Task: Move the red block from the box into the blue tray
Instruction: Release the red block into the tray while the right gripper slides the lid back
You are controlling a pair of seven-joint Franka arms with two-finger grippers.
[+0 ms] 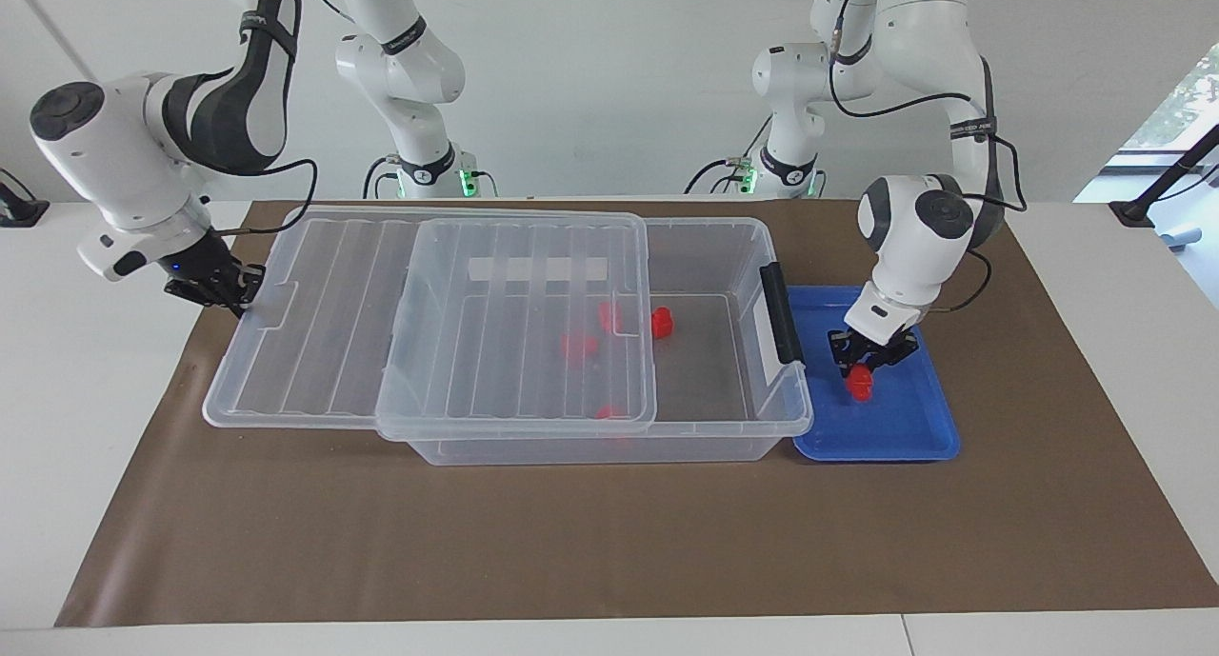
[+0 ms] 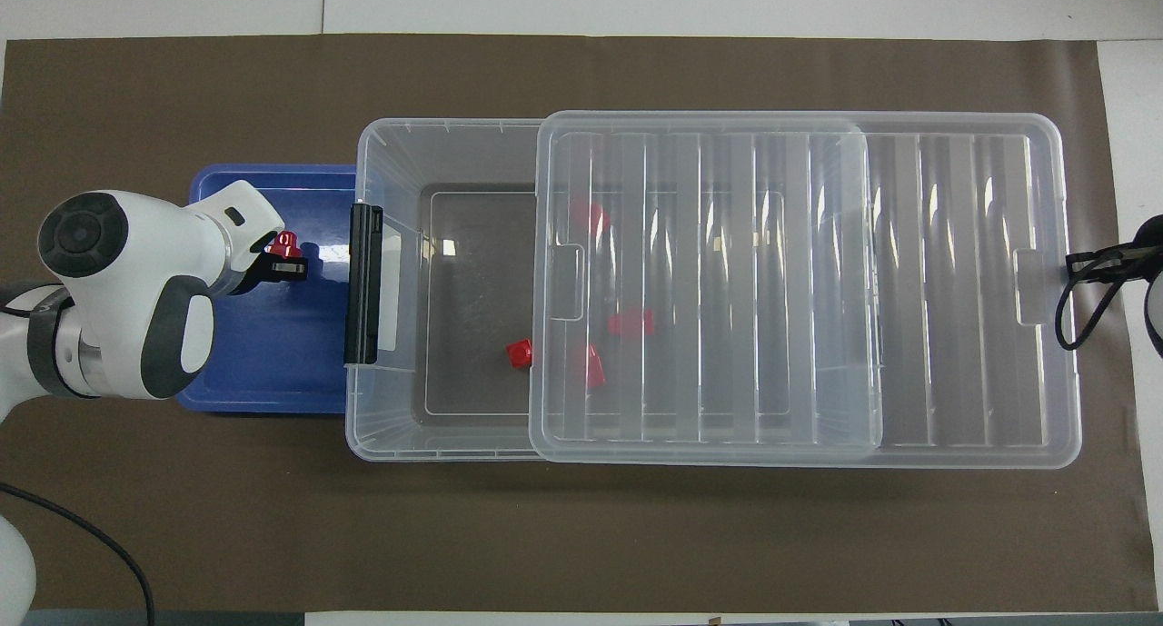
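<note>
Views compared: the facing view showed the left gripper (image 1: 865,363) low in the shallow rectangular bright blue plastic tray (image 1: 914,427), its fingers coming down onto the small bright red plastic block (image 1: 861,383); the overhead view showed that block (image 2: 285,242) only in part, the rest hidden under the white wrist, beside the black fingertips (image 2: 289,267)
Red block: it lay within the blue tray, toward the tray's edge nearer the large transparent plastic storage bin (image 1: 724,427); whether it rested on the tray floor or hung just above could not be told
Left gripper: fingers narrow, closed about the top of the red block; the block sat directly beneath and between them
Right gripper: it (image 1: 231,288) was at the outer short edge of the ribbed clear lid (image 1: 324,351), toward the right arm's end of the table; whether its fingers gripped the lid rim could not be told; the overhead view showed only its dark tip (image 2: 1104,264) at that edge
Lid: slid partway off the bin toward the right arm's end; the end by the black latch (image 1: 783,313) stood uncovered
Remaining blocks: one red block (image 1: 662,324) lay on the uncovered bin floor; three more (image 1: 578,345) showed blurred through the lid
Surface: brown mat (image 1: 609,542) under bin and tray
</note>
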